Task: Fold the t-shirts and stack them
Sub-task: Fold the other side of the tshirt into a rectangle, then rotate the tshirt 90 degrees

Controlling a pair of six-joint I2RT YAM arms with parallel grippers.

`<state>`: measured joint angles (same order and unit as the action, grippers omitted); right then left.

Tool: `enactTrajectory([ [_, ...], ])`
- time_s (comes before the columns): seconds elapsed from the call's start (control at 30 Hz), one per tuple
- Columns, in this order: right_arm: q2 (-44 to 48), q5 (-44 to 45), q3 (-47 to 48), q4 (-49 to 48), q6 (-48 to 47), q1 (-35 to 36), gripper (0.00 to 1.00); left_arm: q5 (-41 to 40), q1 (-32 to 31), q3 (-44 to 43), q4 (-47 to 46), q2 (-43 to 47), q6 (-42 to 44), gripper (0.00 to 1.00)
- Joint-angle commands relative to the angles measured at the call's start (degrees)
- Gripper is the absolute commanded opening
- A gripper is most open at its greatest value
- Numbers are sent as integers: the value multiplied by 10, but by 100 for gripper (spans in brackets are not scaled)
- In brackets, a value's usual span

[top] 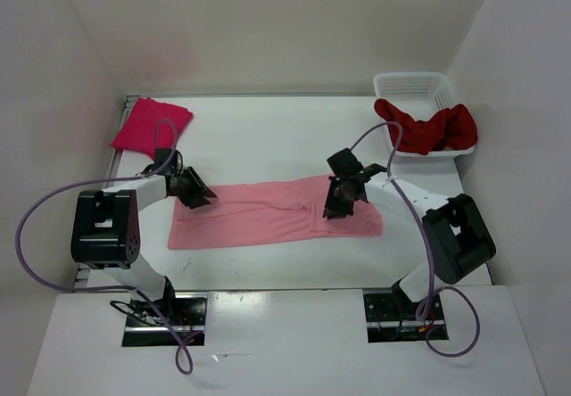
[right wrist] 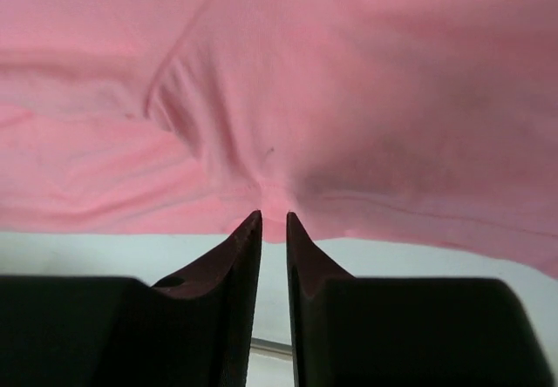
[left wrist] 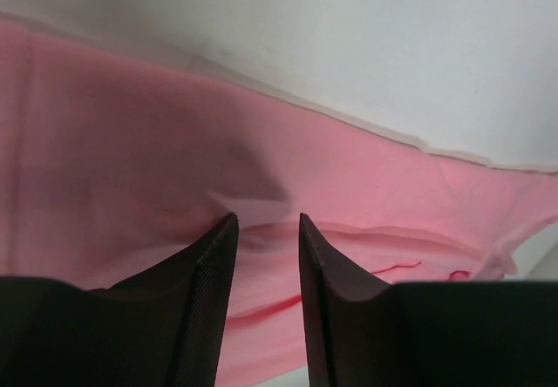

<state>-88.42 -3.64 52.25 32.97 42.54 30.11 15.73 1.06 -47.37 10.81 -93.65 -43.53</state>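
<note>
Right pincer (right wrist: 274,215) is just above light pink t-shirt (top: 259,222) — left pincer (left wrist: 268,217) on it, grip unclear.

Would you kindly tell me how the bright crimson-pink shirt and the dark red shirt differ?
The bright crimson-pink shirt lies folded flat on the table, far left; the dark red shirt hangs crumpled over the white mesh basket, far right. The first is brighter, the second darker. Both are reddish cloth.

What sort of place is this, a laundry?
Probably a robotics test booth, not a laundry: white walls box in a table where a robot's left arm and right arm reach onto a light pink t-shirt, with a white basket nearby.
</note>
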Motion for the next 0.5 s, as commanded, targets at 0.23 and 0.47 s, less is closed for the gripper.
enactTrajectory([
  [0.23,-118,53,89,-62,-45,-88,0,27,49,-30,25,72,13,42],
  [0.47,-251,33,205,-77,-45,-88,0,26,3,-68,44,116,30,34],
])
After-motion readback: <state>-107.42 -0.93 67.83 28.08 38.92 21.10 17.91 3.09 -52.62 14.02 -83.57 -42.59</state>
